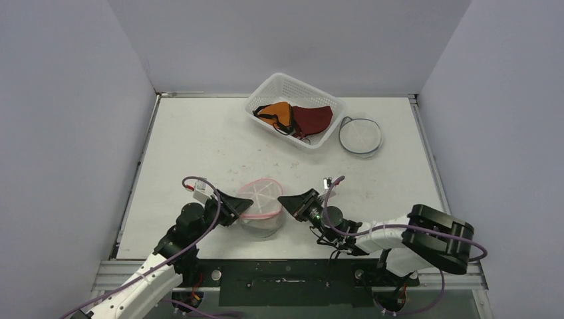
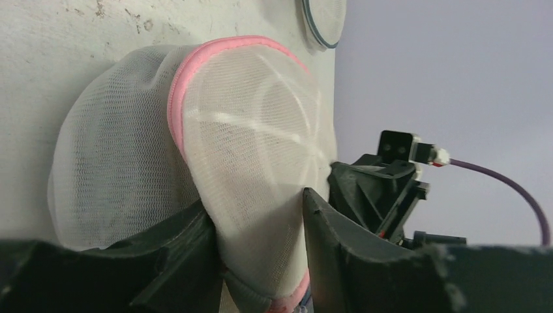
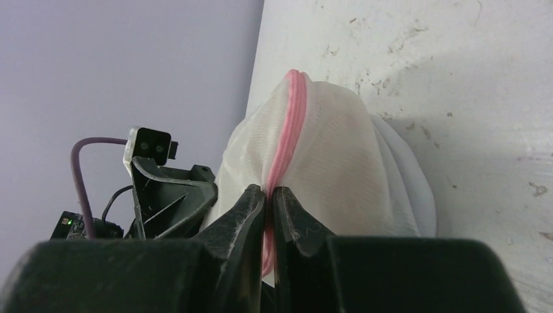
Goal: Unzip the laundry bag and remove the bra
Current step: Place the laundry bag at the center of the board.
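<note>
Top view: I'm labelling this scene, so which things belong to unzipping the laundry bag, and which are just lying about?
In the job: white mesh laundry bag with pink zipper; left gripper, straddling it; right gripper, pinching its zipper.
Lying about: white plastic basket; orange and dark red garments inside it; round dark-rimmed mesh disc beside the basket.

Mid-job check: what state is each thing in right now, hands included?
Left hand: open, fingers astride the bag.
Right hand: shut on the zipper.
Bag: zipped where visible.
Basket: upright, two garments inside.
Disc: lying flat beside the basket.
</note>
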